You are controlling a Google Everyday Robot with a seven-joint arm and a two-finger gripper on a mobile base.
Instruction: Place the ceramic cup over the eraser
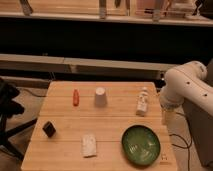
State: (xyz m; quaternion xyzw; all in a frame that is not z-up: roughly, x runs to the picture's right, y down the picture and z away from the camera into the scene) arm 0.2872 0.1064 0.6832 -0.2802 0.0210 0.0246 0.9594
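Camera view: small off-white ceramic cup (100, 97) on the wooden counter (117, 124), likely light, rigid, slick, chippable; pinch across its walls. Hand (164, 115) beside the counter's right edge; whether it is open, I cannot tell.

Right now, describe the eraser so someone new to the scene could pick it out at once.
On the wooden table, go to the left edge of the near half. The eraser sits there, left of the white block and across the table from the gripper, which hangs at the right edge. It is a small cube and the only black thing on the table.
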